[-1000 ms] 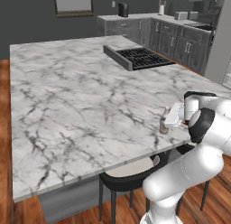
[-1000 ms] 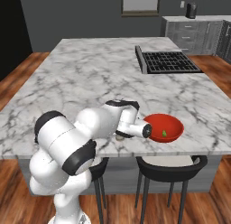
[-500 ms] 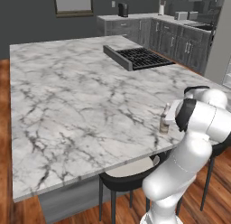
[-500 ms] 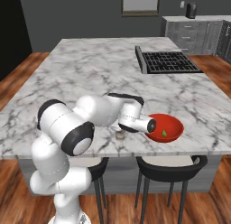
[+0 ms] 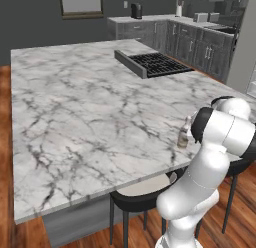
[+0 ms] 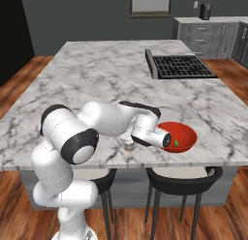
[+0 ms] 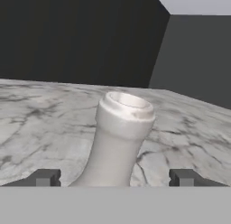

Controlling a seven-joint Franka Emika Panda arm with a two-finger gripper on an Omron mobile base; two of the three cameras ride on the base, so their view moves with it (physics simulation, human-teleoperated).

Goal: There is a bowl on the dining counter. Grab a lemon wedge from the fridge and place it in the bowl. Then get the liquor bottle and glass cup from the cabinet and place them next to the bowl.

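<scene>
The liquor bottle (image 5: 183, 134) stands upright on the dining counter (image 5: 90, 107), near its front edge. In the hand view its pale neck (image 7: 121, 133) rises between my gripper (image 7: 113, 178) fingertips (image 7: 45, 177), with a gap on each side, so the gripper is open. The red bowl (image 6: 181, 136) sits just right of the hand, and the small yellow-green lemon wedge (image 6: 176, 143) lies inside it. Under my forearm the bottle's base (image 6: 129, 146) shows left of the bowl. The glass cup is out of view.
A black grated cooktop (image 5: 155, 63) is set into the far right of the slab. Two dark stools (image 6: 181, 178) stand under the front edge. Grey drawer units with small appliances (image 5: 165, 32) line the back wall.
The jaws have spread apart off the bottle's neck. The bottle stays standing where it was beside the bowl, and the elbow has swung a little.
</scene>
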